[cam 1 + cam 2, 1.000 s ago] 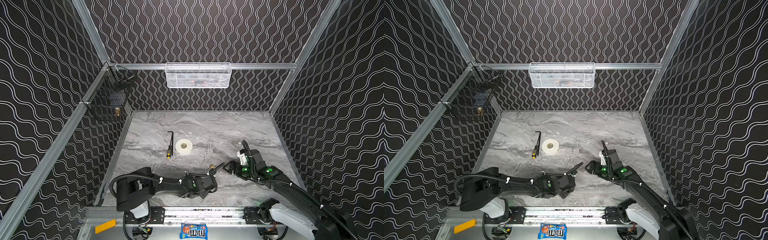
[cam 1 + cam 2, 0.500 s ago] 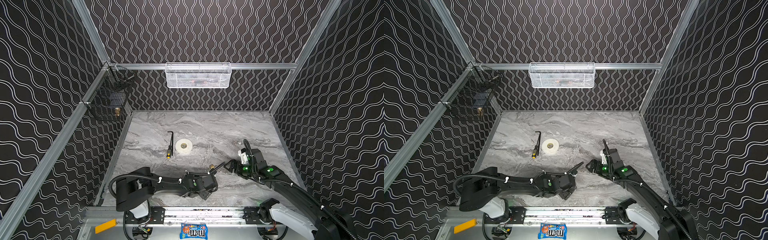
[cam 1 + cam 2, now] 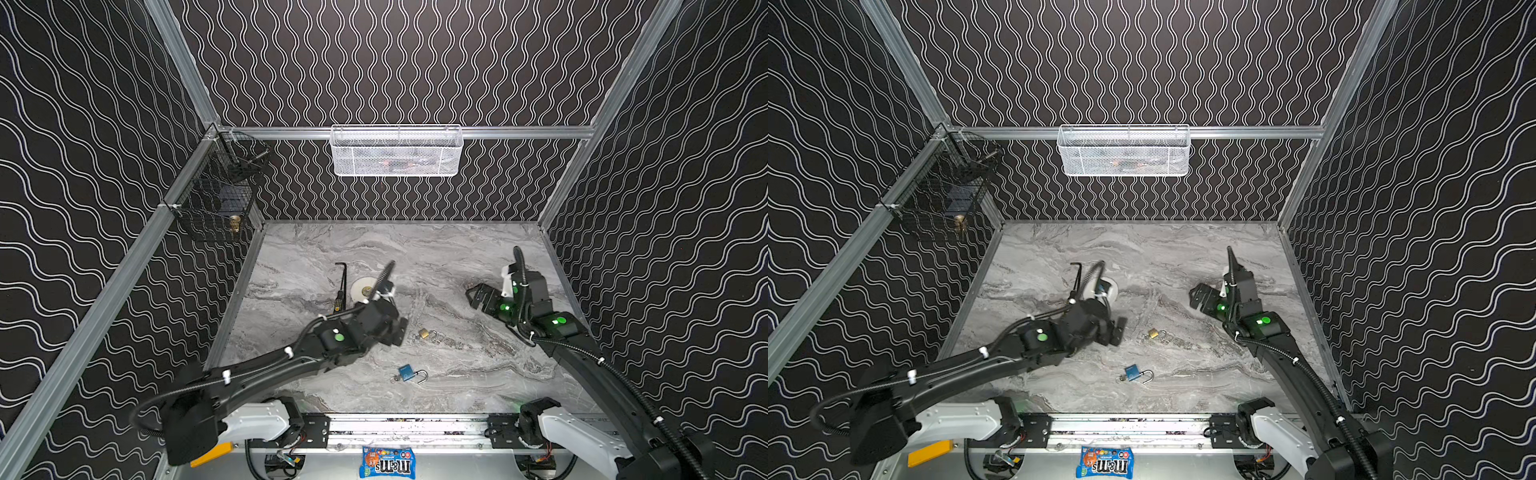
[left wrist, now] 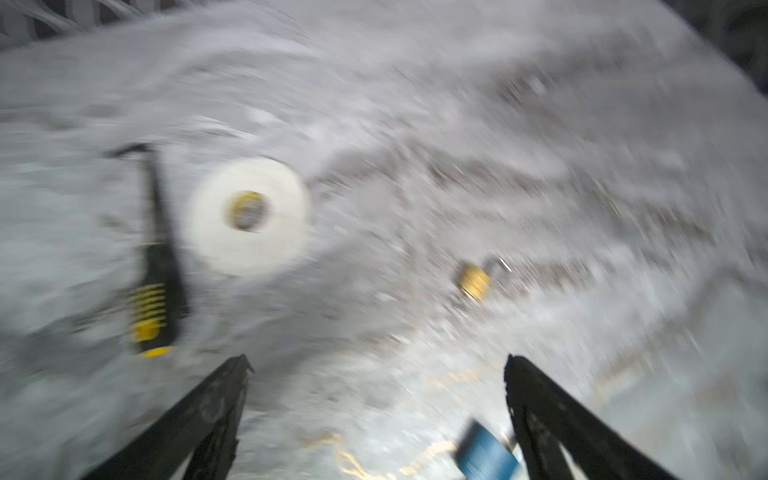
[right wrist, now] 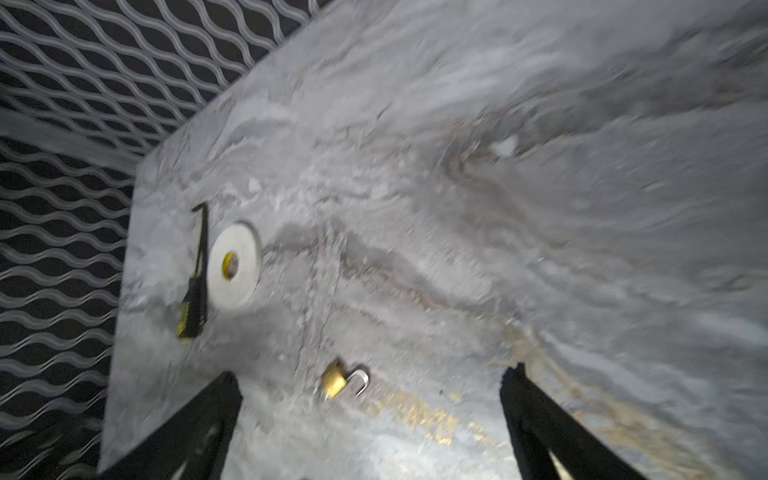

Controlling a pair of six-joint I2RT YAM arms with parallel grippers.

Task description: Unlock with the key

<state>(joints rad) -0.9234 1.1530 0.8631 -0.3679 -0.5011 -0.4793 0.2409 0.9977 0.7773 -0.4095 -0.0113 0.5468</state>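
**blue padlock** (image 3: 406, 371) (image 3: 1132, 372): lies flat on the bench (image 3: 457, 249), front centre, near the front edge. long axis roughly left to right in both top views. body to the left, shackle swung open to the right. a small ringed key (image 3: 394, 378) appears to sit at the body's left end, too small to be certain. in the left wrist view the lock is a blurred blue corner (image 4: 484, 455) just beside one finger.

**brass padlock** (image 3: 424, 333) (image 3: 1153, 333) (image 5: 334, 382): flat, behind the blue one and apart from it. same lie, body left and open shackle right. it sits between the two grippers, nearer the left.

**left gripper** (image 3: 395, 328) (image 4: 376, 365): above the bench, pointing down and back. fingers (image 4: 216, 399) spread wide, holding nothing.

**right gripper** (image 3: 478, 295) (image 5: 372, 371): over the right half, pointing left. fingers (image 5: 540, 407) spread wide, holding nothing. the brass padlock shows between the tips in its wrist view.

**tape roll** (image 3: 360, 286) (image 4: 249, 216): white, flat, behind the left gripper and partly hidden by that arm's cable.

**hex tool** (image 3: 340, 286) (image 5: 195, 291): black with a yellow-striped handle, just left of the tape. long axis front to back, bent end at the back.

**surroundings:** white mesh basket (image 3: 397, 151) on the back wall, black wire basket (image 3: 216, 208) on the left wall, candy bag (image 3: 387, 465) below the front rail.

**room:** bare marble across the back and between the grippers. patterned walls close the left, back and right edges.
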